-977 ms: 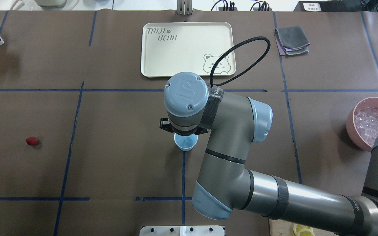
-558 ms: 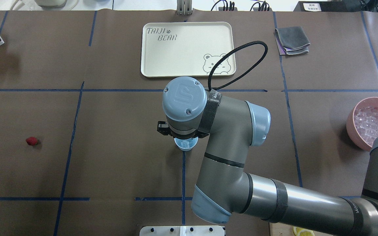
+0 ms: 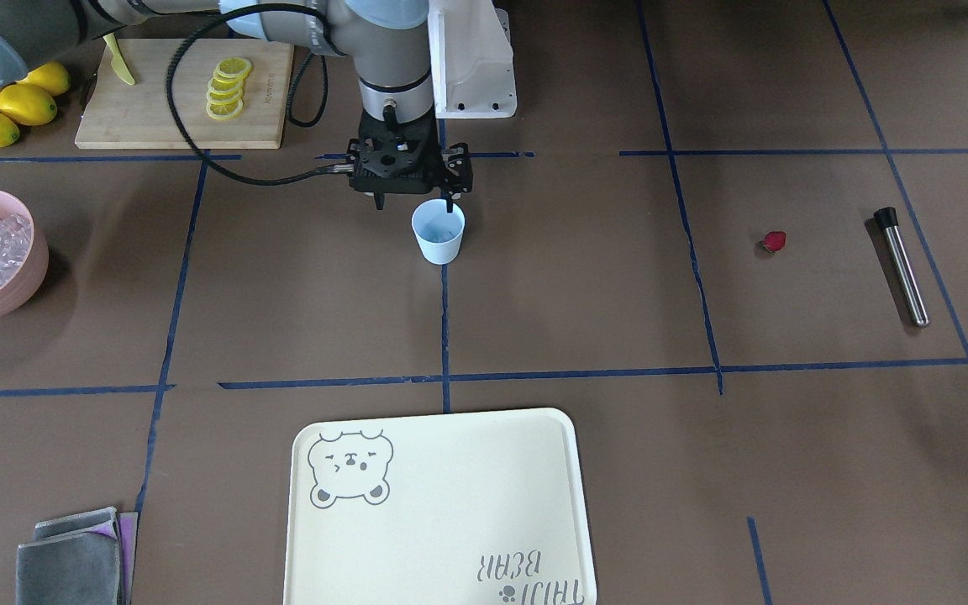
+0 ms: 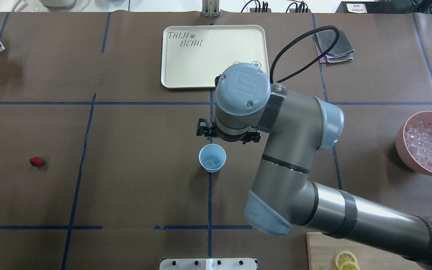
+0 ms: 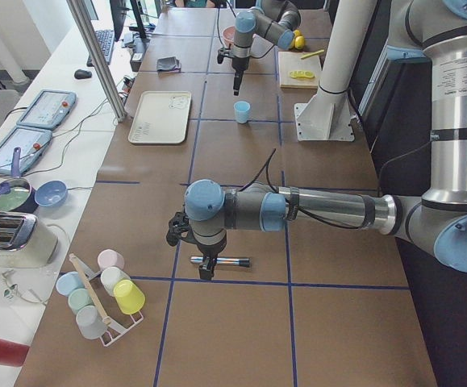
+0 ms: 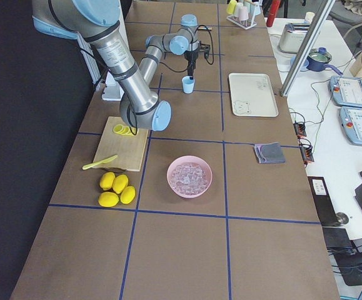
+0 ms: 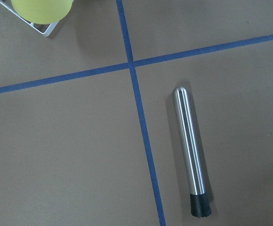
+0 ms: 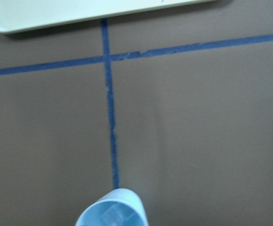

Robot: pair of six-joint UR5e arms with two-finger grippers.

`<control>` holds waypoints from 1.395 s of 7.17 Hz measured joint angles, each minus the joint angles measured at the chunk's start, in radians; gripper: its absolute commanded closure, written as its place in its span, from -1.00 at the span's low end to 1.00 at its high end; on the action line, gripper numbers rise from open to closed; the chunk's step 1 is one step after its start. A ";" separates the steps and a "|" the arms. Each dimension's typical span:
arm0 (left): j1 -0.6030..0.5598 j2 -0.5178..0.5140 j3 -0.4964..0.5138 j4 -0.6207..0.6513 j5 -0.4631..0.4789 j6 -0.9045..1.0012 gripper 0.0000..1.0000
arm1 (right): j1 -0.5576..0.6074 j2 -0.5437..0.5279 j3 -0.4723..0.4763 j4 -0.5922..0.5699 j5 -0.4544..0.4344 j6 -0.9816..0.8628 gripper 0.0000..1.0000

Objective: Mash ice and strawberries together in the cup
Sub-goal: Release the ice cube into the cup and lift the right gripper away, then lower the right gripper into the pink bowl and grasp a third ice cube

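Observation:
The pale blue cup (image 4: pixel 212 158) stands upright at mid-table, also in the front view (image 3: pixel 439 232) and at the bottom edge of the right wrist view (image 8: pixel 112 209). One clear ice cube (image 4: pixel 213 162) lies in it. More ice (image 4: pixel 428 142) fills the pink bowl (image 4: pixel 401 144) at the right. The dark red strawberry (image 4: pixel 35 161) lies on the mat far left. My right gripper (image 3: pixel 413 203) is open and empty, above and just past the cup, toward the tray. My left gripper (image 5: pixel 205 270) hovers over a steel muddler (image 7: pixel 189 150); I cannot tell whether it is open or shut.
A cream tray (image 4: pixel 214 56) lies beyond the cup, with a grey cloth (image 4: pixel 333 45) to its right. A cutting board with lemon slices (image 3: pixel 186 84) and whole lemons (image 3: pixel 9 105) sit near the robot's base. A rack of cups (image 5: pixel 104 294) stands by the left arm.
My right wrist has moved away from over the cup, toward the tray and to the right. The cup's mouth is now uncovered, with an ice cube showing inside it.

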 measured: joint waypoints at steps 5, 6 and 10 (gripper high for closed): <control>0.001 0.001 0.000 0.000 0.000 0.000 -1.00 | 0.312 -0.447 0.238 0.004 0.171 -0.548 -0.99; 0.000 0.001 -0.001 0.000 0.000 0.001 -1.00 | 0.375 -0.549 0.263 0.006 0.186 -0.697 -0.99; 0.000 0.001 -0.001 0.001 0.000 0.001 -1.00 | 0.540 -0.848 0.268 0.128 0.221 -1.057 -0.96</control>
